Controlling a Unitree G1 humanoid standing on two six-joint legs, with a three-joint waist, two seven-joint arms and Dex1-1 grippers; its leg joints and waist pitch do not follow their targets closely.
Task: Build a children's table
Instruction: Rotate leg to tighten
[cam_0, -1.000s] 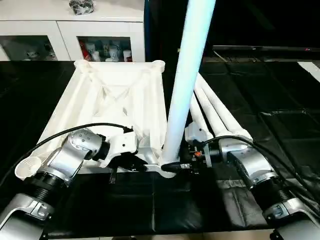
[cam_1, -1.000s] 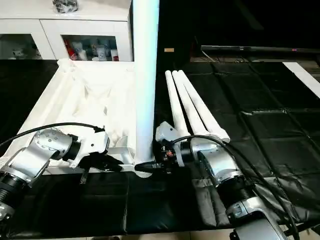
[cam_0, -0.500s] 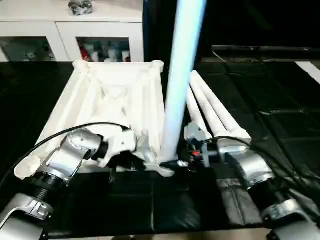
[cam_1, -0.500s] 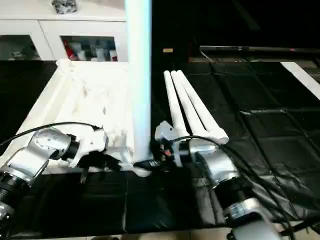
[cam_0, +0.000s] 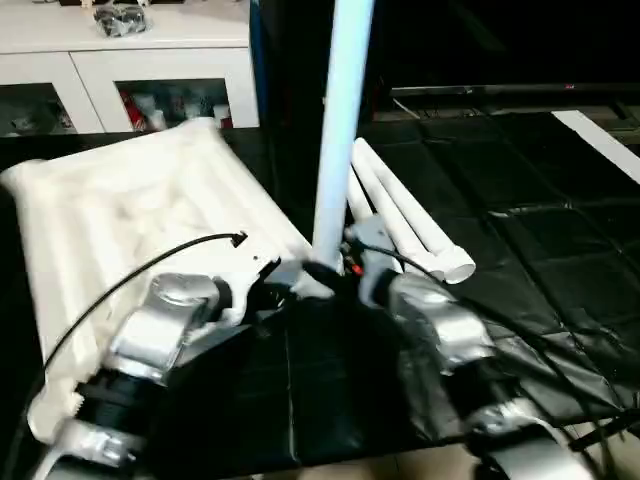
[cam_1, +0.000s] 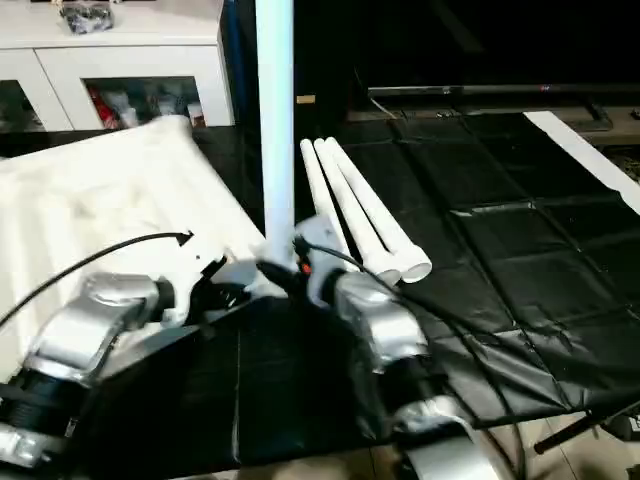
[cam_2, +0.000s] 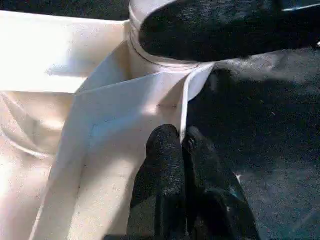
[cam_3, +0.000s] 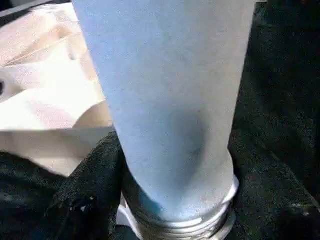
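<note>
Leg (cam_0: 335, 150) stands upright in tabletop (cam_0: 130, 210) corner socket, right gripper (cam_0: 325, 275) clamped at its base; left gripper (cam_2: 179, 145) pinches rim beside it. Step: seating leg 1; next needs firm downward push.

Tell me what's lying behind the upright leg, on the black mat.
Behind the upright leg, three more white legs lie side by side on the black mat, open ends toward the robot. The right gripper and arm cover one leg's near end, so that end cannot be seen.

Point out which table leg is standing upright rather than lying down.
The leg seated in the tabletop's near corner socket, by the right gripper; the other three legs lie flat on the black mat.
</note>
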